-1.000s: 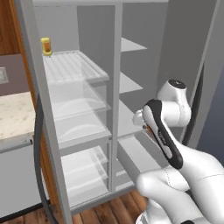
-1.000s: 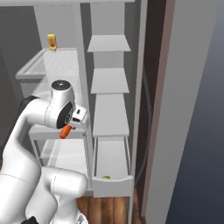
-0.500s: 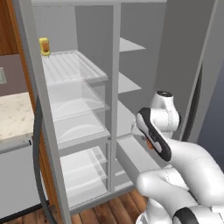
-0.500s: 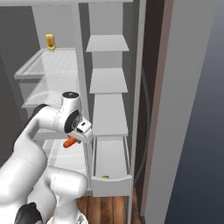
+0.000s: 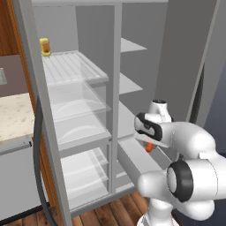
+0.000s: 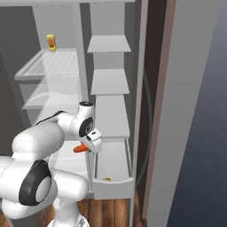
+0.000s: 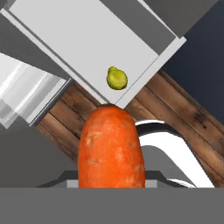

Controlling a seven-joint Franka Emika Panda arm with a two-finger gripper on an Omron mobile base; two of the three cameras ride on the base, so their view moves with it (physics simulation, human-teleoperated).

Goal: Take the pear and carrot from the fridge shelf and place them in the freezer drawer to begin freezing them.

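Orange carrot (image 7: pixel 111 146) is grasped in the gripper (image 6: pixel 88 146), low centre of the hand view, above the freezer drawer (image 7: pixel 65 35); the pear (image 7: pixel 117 78) lies inside at the drawer's front corner.

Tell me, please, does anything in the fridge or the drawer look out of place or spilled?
Nothing stands out. The pear lies whole in the open freezer drawer, near its front corner. The carrot is held intact in the gripper, beside the drawer. A yellow-orange bottle stands upright on the fridge shelf. No spill is visible.
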